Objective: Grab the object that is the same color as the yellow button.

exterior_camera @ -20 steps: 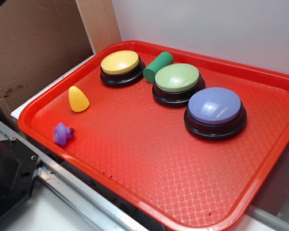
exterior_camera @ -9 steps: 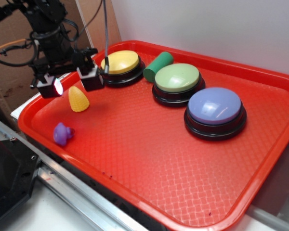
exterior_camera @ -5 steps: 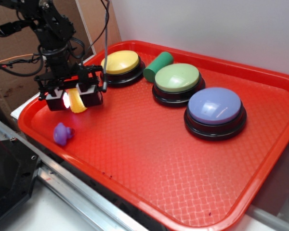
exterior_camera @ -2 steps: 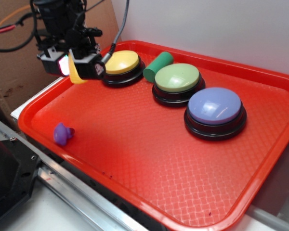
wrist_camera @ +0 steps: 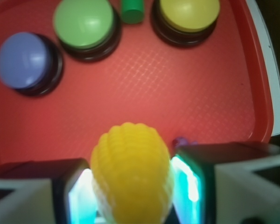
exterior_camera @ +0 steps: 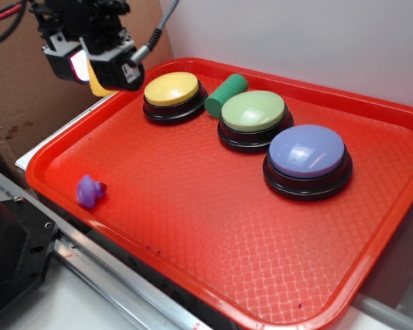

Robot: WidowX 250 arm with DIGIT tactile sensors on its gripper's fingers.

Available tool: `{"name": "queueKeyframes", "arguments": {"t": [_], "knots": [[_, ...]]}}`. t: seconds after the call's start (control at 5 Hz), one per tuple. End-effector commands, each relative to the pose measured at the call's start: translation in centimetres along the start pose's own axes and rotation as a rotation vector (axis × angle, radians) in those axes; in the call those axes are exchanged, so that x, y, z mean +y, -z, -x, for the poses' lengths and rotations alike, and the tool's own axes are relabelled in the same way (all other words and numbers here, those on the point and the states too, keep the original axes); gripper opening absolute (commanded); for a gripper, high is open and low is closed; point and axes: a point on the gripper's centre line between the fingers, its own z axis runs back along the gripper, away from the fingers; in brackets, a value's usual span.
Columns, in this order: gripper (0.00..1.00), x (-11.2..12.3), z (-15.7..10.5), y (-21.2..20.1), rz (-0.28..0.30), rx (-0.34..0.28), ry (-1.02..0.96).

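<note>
— Where is the black robot gripper (exterior_camera: 89, 63) with its lit finger pads?
— Raised at the upper left, above the tray's far-left corner; cables trail from the arm above it.
— And its jaws?
— Closed against the small yellow bumpy toy corn cob (wrist_camera: 131, 175); one glowing pad (wrist_camera: 80, 197) presses each side; the cob hangs clear of the surface.

A red tray (exterior_camera: 213, 227) holds a green-topped button (exterior_camera: 253, 111) and a purple-topped button (exterior_camera: 307, 152) side by side. A green cylinder (exterior_camera: 226, 93) lies just beside the green-topped button. A small purple toy (exterior_camera: 89, 190) sits near the tray's front-left corner, with brown cardboard (exterior_camera: 20, 103) behind.
</note>
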Motion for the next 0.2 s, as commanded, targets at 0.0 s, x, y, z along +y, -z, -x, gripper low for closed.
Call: {"name": "queueKeyframes", "arguments": {"t": [0.0], "knots": [[0.00,0.61,-0.50,-0.61,-0.015,0.025,-0.001]]}}
